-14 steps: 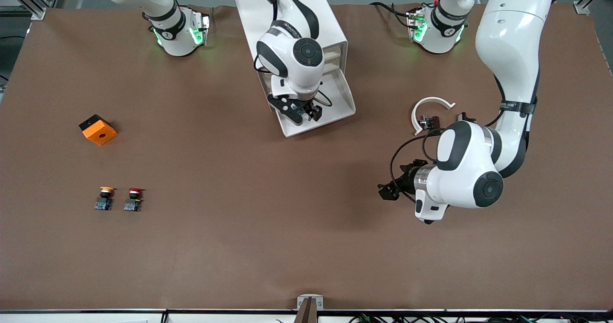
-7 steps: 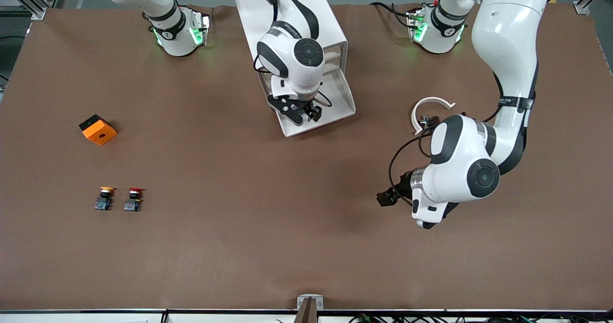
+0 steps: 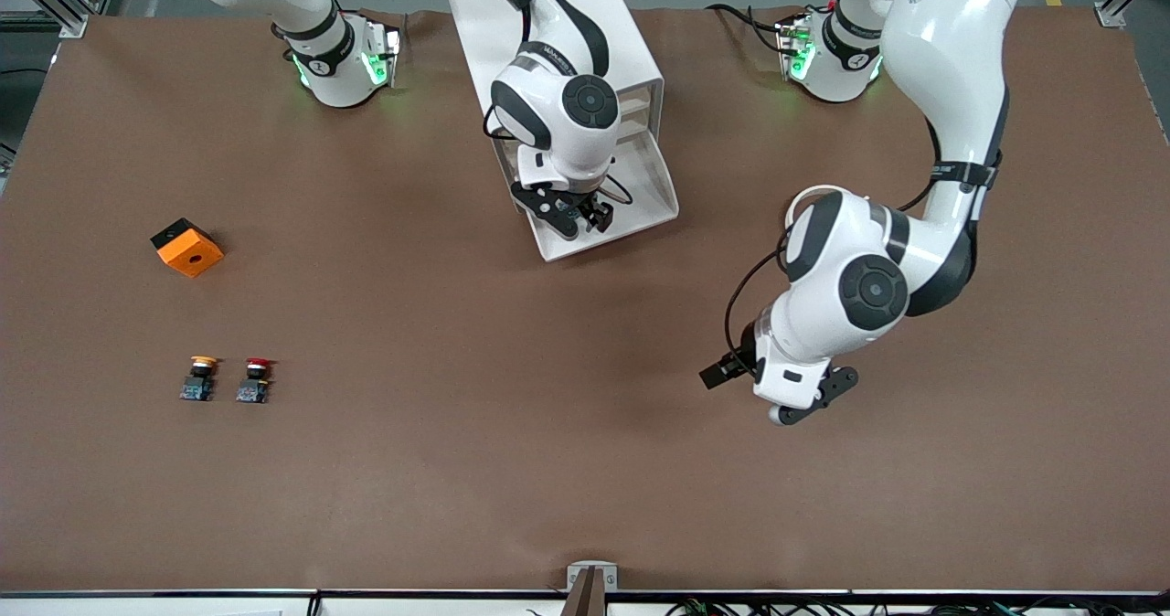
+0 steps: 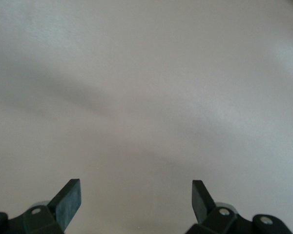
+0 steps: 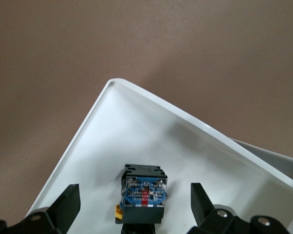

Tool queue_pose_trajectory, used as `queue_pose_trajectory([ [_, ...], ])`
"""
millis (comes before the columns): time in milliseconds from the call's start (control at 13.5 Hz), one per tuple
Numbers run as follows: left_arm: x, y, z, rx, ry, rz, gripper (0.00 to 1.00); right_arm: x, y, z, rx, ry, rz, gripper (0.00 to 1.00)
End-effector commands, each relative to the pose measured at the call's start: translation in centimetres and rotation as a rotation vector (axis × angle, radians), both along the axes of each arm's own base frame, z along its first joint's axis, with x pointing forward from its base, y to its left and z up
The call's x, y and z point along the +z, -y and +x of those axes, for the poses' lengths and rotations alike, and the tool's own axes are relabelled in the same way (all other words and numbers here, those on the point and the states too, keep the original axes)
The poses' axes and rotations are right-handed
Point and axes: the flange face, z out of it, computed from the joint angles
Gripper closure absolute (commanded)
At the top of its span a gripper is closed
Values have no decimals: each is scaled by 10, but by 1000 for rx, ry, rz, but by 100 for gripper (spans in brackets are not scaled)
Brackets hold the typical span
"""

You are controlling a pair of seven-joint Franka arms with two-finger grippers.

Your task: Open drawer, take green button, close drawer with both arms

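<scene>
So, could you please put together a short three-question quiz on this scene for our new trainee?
1. True or false: the drawer stands pulled out of the cabinet.
2. What lies between the open fingers of the right gripper?
A. an orange block
B. a button in the drawer
C. nothing
3. Fill in: the left gripper is open over bare ____, holding nothing.

Key:
1. True.
2. B: the button lies in the drawer, not yet gripped; its cap colour is hidden.
3. Table.
</scene>
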Motion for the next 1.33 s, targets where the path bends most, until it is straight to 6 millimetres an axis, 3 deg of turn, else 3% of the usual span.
queue_pose_trajectory([
  [0, 3, 14, -18, -38, 22, 26, 0, -5, 1, -9, 3, 5, -23, 0],
  [148, 1, 23, -24, -61, 21, 33, 0, -5, 1, -9, 3, 5, -23, 0],
  [295, -2, 37, -33, -82, 14, 36, 0, -6, 1, -9, 3, 5, -23, 13],
  [369, -4, 40, -37, -90, 7, 42, 0, -8, 1, -9, 3, 3, -26, 32],
  [443, -7, 38, -37, -88, 2, 46, 0, -10, 1, -9, 3, 2, -28, 62],
  [591, -11, 34, -37, -98, 5, 68, 0, -12, 1, -10, -9, 1, -33, 100],
  [886, -8, 32, -39, -103, 6, 80, 0, -6, 2, -2, -15, 9, -21, 100],
  [1034, -8, 30, -38, -101, 2, 82, 0, 16, 7, 19, -39, 24, 10, 100],
  [1255, -10, 30, -41, -106, -24, 94, 0, 75, 28, 64, -20, -22, 13, 100],
])
